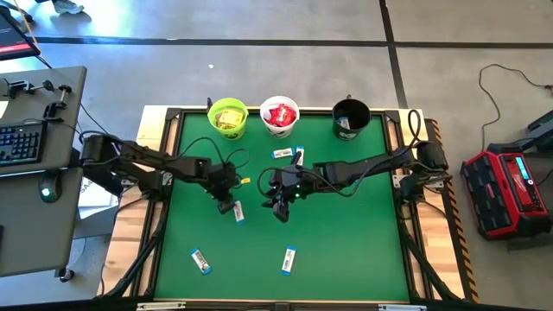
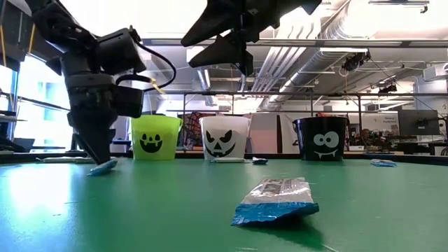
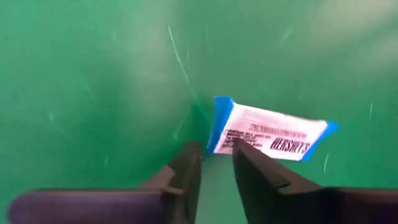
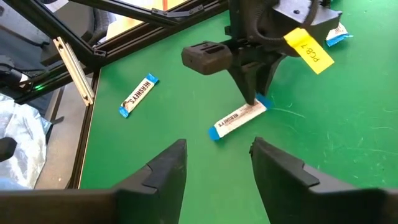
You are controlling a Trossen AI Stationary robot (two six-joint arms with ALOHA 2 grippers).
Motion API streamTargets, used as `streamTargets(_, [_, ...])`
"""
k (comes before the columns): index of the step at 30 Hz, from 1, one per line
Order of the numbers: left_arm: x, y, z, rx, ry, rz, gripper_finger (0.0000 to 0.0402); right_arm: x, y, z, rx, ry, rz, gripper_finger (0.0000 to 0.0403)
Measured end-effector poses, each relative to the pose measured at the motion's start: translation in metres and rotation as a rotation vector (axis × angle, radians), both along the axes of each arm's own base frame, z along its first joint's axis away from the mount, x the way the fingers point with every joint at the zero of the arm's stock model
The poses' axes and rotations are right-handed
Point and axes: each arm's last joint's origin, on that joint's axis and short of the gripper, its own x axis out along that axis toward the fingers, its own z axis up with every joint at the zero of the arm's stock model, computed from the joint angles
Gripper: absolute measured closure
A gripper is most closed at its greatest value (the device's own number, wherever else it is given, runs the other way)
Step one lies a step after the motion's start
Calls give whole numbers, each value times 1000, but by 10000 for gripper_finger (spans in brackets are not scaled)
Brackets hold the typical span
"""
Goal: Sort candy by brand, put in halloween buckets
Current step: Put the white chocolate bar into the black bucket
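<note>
Now my left claw [image 1: 232, 204] sits tip-down on the desk [image 1: 346, 250] at one blue end of a blue-and-white bar [image 3: 268, 133], fingers barely parted, not yet pinching it. The bar's long axis runs mostly crosswise to the tips. Right claw [image 1: 278, 207], spread, hovers nearby.

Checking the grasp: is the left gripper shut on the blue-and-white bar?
Not yet. The left gripper is open, straddling the blue-and-white bar's end.
</note>
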Motion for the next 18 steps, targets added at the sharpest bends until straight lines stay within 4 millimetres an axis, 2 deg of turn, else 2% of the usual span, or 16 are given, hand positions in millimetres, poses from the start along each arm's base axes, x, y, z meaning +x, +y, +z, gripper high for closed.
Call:
streamTargets(6, [6,5,-10,-4,4,20,394,0,0,0,0,0,0,262])
streamTargets(10, [6,5,-9,-2,-7,19,400,0,0,-1,0,7,0,276])
streamTargets(18, [3,7,11,76,-97,74,401,-4,1,-7,49,84,-60,279])
